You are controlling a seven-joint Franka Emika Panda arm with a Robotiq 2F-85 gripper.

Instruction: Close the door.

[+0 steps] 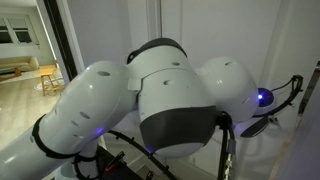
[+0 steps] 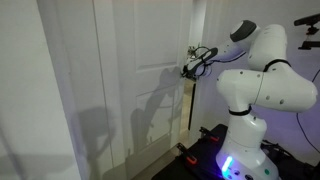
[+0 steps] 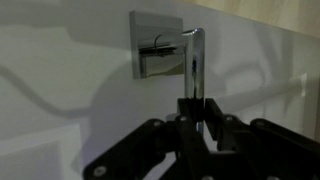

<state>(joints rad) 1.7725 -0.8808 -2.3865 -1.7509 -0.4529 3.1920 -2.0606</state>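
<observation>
The tall white door (image 2: pixel 120 80) with recessed panels fills the left of an exterior view. Its silver lever handle (image 3: pixel 193 62) sits on a square silver plate (image 3: pixel 152 45) in the wrist view and hangs down toward my fingers. My black gripper (image 3: pixel 192 108) is shut on the free end of the lever handle. In an exterior view the gripper (image 2: pixel 190 68) is at the door's edge by the handle. The door also shows behind my arm in an exterior view (image 1: pixel 200 30).
My white arm (image 1: pixel 150 90) fills most of an exterior view and its base (image 2: pixel 245 140) stands right of the door. A dark-framed opening (image 1: pixel 60 40) shows a room with a wooden chair (image 1: pixel 48 78). Cables (image 1: pixel 290 95) hang near the arm.
</observation>
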